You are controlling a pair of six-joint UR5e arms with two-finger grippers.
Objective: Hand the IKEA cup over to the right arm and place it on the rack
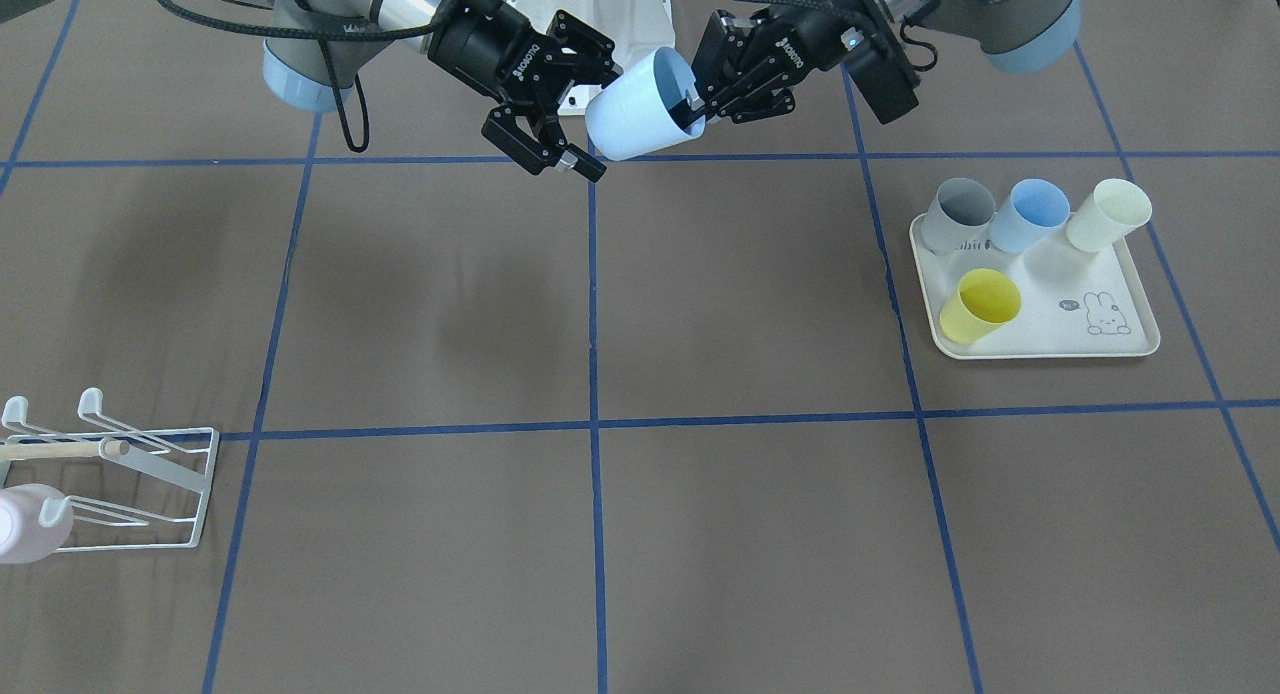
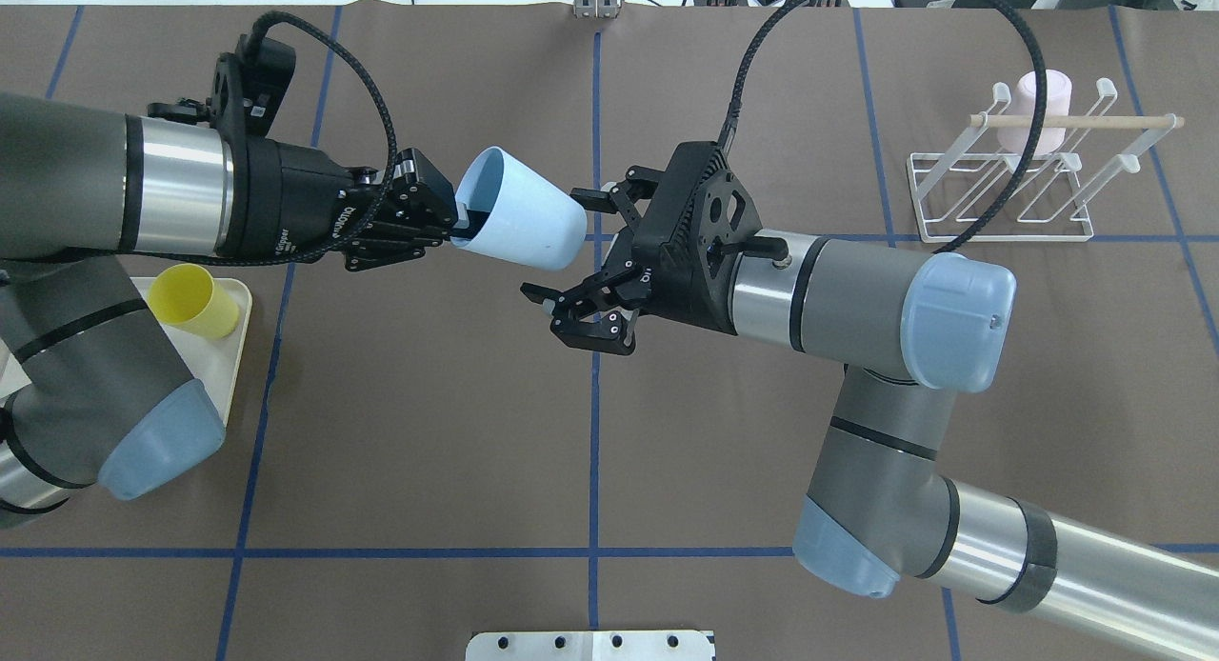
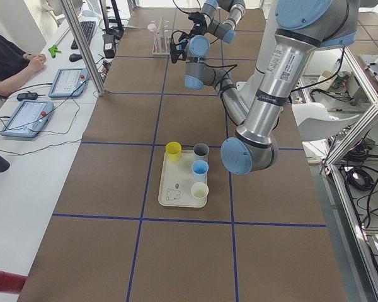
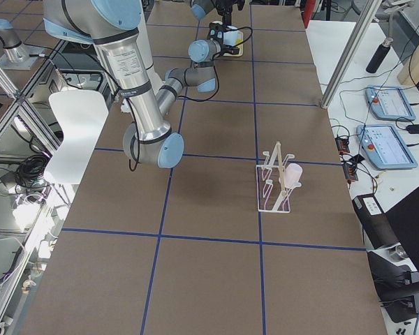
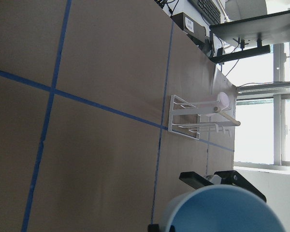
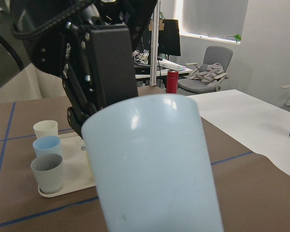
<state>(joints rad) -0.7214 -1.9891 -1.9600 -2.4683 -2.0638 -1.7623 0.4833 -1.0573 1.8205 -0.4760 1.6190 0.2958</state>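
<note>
The left gripper (image 2: 455,229) pinches the light-blue cup (image 2: 519,221) by its rim; the right gripper (image 2: 569,251), fingers spread at the cup's 4 o'clock, may close off-centre, dropping it.

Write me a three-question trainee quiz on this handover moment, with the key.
1. Multiple choice: the cup is in the air between the left gripper and the right gripper. Which one grips it?
A. left
B. right
C. both
2. True or false: the rack has nothing on it.
3. Fill in: the tray holds ___ cups.

Key:
1. A. The left gripper pinches the rim, and the right gripper is open at the base.
2. False. A pink cup hangs on it.
3. Four.
</note>
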